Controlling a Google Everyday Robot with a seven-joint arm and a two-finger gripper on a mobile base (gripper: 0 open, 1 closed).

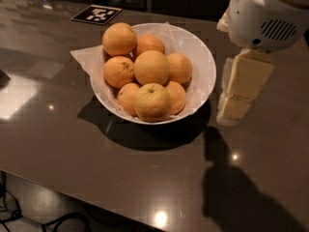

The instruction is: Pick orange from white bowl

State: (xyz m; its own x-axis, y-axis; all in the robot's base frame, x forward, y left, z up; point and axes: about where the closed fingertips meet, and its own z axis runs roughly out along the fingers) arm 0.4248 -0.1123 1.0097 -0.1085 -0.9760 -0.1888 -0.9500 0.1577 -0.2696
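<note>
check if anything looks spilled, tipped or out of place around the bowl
Nothing spilled or damaged. The white bowl sits upright on the table, the orange atop the pile. Only the paper lining pokes out over the left rim. The end effector hangs just right of the bowl.
</note>
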